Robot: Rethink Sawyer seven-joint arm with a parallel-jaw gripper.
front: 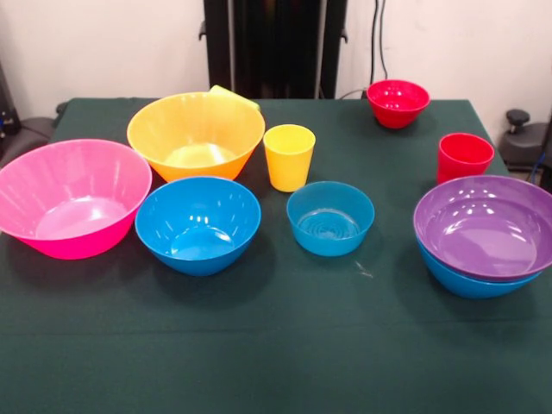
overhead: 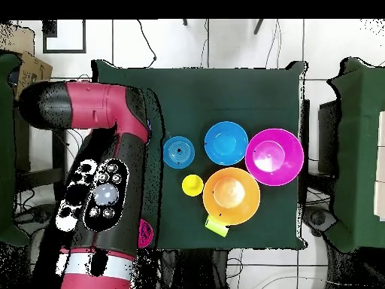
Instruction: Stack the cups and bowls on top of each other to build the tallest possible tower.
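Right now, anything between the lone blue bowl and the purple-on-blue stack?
Yes: the small translucent blue bowl sits straight between the lone blue bowl and the purple bowl. A lifted carry would likely clear it.

No legible text or labels.

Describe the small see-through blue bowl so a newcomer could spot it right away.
Start at the big orange bowl and the yellow cup beside it. Just in front of the cup stands the small blue bowl. Unlike the larger blue bowl beside it, it is translucent.
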